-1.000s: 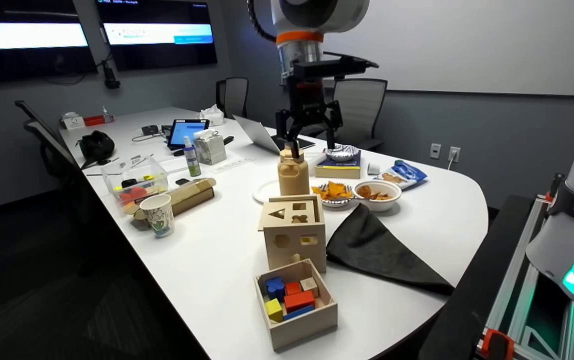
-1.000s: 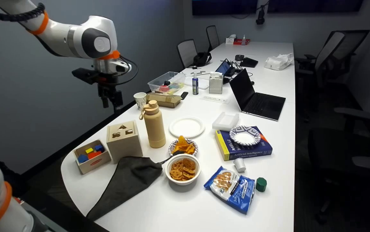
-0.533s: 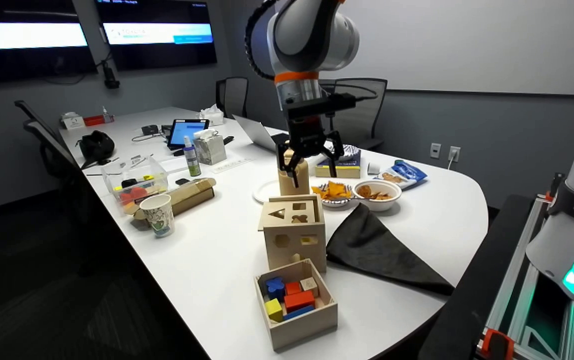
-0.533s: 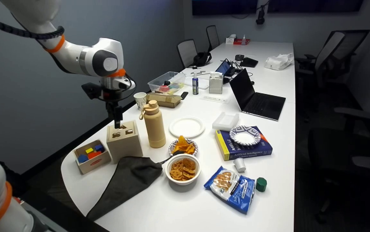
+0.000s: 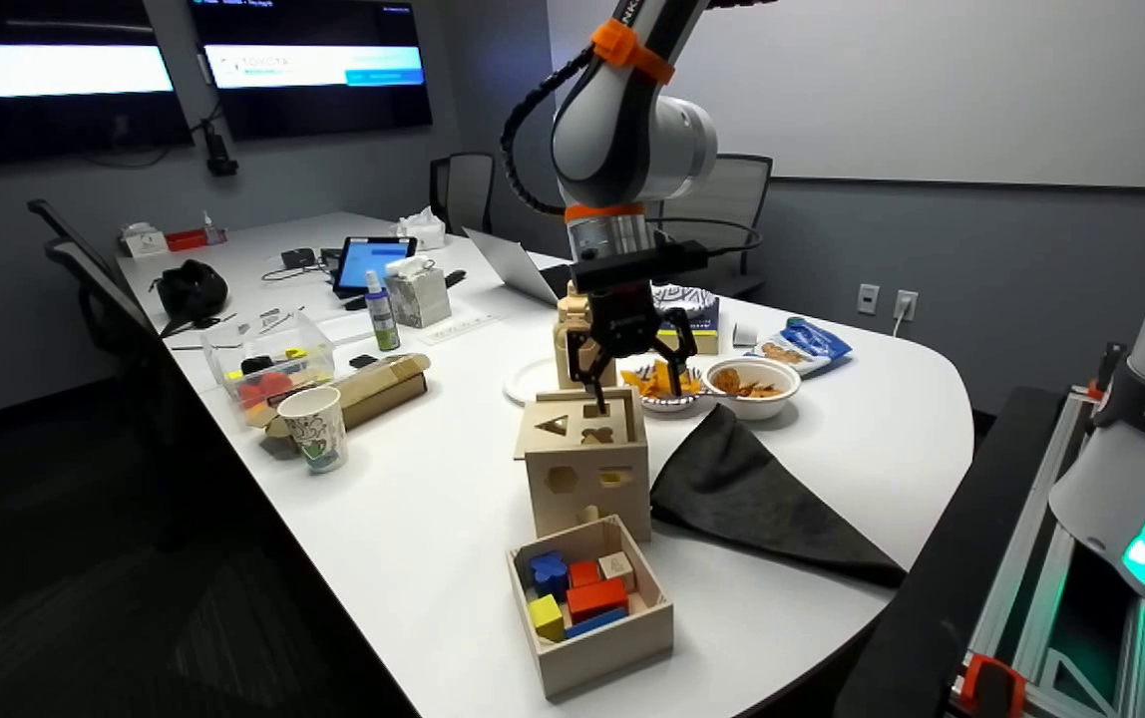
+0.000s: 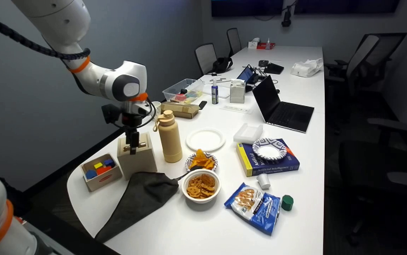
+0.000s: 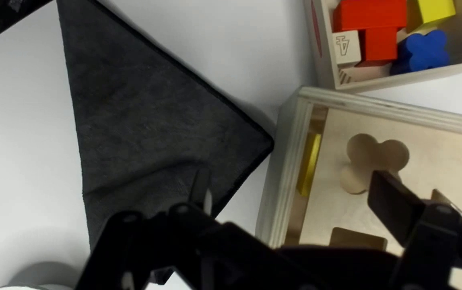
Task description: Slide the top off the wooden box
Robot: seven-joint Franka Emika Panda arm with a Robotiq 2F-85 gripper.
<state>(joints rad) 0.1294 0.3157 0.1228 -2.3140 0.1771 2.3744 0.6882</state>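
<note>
The wooden box [image 5: 587, 509] is a pale cube with shape holes, standing on the table in both exterior views [image 6: 138, 166]. Its top [image 5: 572, 442] is a thin pale panel with triangle, clover and rectangle cut-outs. The top is partly slid, overhanging one side. In the wrist view a gap with a yellow block in it shows between the top [image 7: 335, 205] and the box rim [image 7: 281, 173]. My gripper [image 5: 638, 399] is open and empty, pointing down. In the wrist view [image 7: 291, 185], one finger is over the top near the clover hole, the other outside the box wall. I cannot tell whether a fingertip touches.
A low wooden tray [image 5: 622, 658] of coloured blocks stands against the box. A dark cloth [image 5: 752, 504] lies beside it. A tan bottle [image 6: 171, 141], a chip bowl [image 6: 212, 156], a pretzel bowl [image 6: 217, 186] and a paper cup [image 5: 316, 429] stand around.
My gripper has come down from above and behind the box to the level of its top, staying open. The box and its top have not moved.
</note>
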